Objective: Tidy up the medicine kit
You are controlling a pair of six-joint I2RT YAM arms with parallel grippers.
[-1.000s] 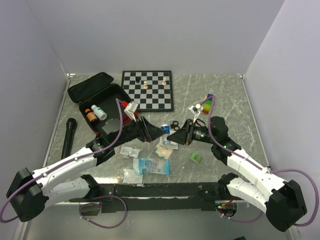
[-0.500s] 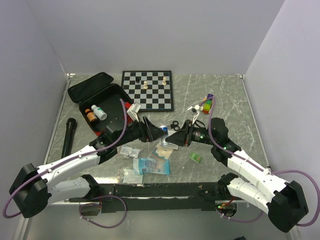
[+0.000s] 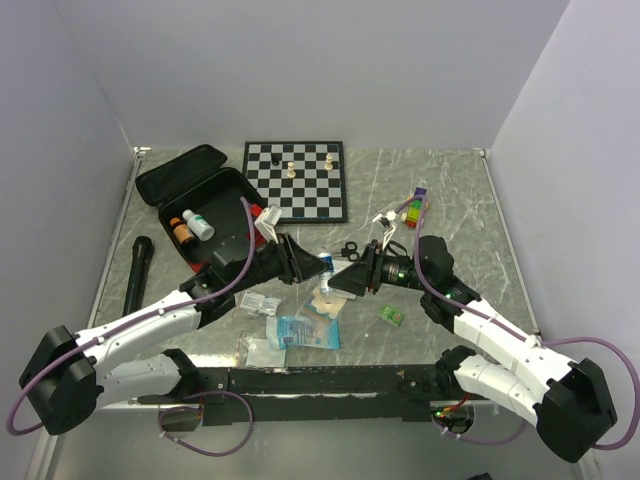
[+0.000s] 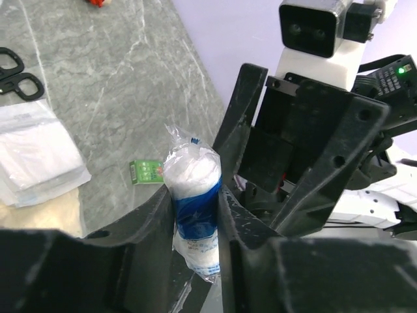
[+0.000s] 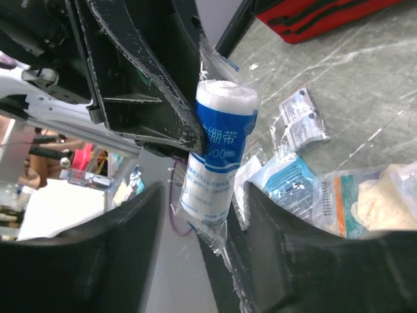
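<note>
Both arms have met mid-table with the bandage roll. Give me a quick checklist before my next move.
1. Left fingers clamped on the bandage roll: ok.
2. Right fingers open, with the roll showing between them in the right wrist view: ok.
3. Roll deep enough between the right fingers for them to close on it: cannot tell.
4. Roll held clear of the packets on the table: ok.
5. Medicine kit open, with bare lining showing: ok.

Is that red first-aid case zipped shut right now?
No, the medicine kit lies open in the top view, its black lining showing and two small bottles inside.
</note>
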